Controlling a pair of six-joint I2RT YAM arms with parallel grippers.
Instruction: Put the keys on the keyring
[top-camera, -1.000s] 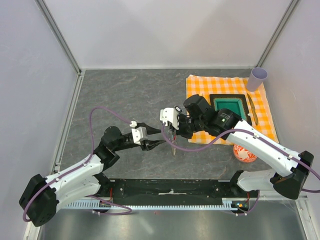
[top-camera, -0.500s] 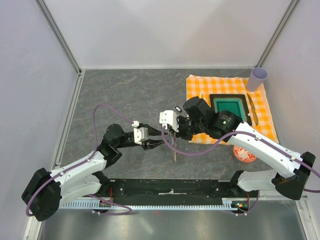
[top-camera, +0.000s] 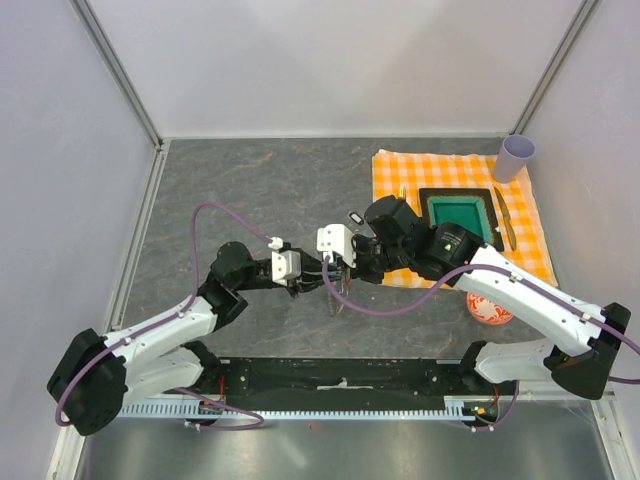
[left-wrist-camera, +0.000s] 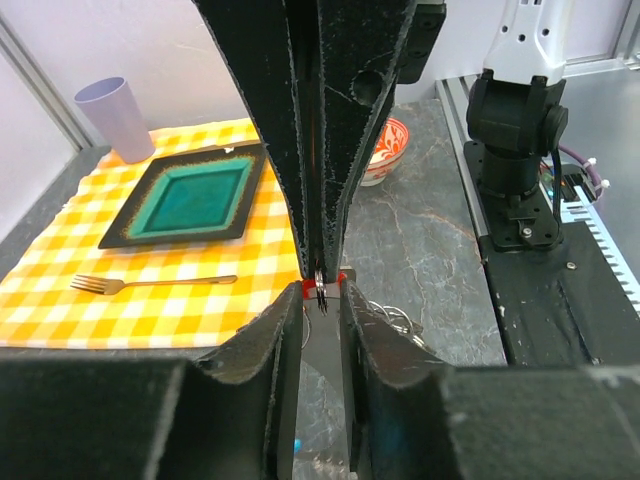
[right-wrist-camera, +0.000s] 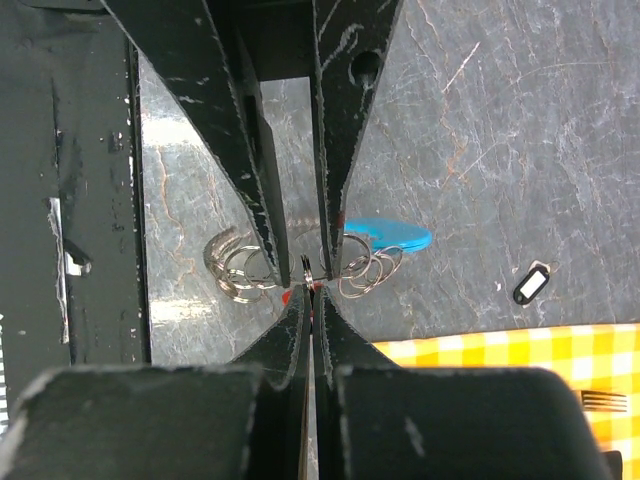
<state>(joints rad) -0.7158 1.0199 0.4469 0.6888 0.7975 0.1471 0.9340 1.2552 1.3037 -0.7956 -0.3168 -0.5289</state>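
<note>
My right gripper (top-camera: 338, 268) is shut on one thin ring of the keyring (right-wrist-camera: 365, 268), a chain of silver rings with a curved blue piece (right-wrist-camera: 390, 235), held above the grey table. The rest of the chain hangs below it in the top view (top-camera: 335, 300). My left gripper (top-camera: 318, 281) meets it tip to tip. Its fingers (left-wrist-camera: 285, 330) stand a narrow gap apart, and are not yet shut on the key, whose red head (left-wrist-camera: 306, 290) shows at the tips against the held ring. The red also shows in the right wrist view (right-wrist-camera: 288, 296).
A black-and-white fob (top-camera: 355, 217) lies on the table just behind the grippers. At the right, an orange check cloth (top-camera: 450, 175) carries a green square plate (top-camera: 460, 210), a fork (left-wrist-camera: 150, 283) and a lilac cup (top-camera: 517, 155). A red-patterned bowl (top-camera: 490, 307) sits near the right arm.
My left gripper has moved slightly right at the right gripper's tips. The right gripper has shifted slightly toward me with the keyring, and the hanging chain has swung.
</note>
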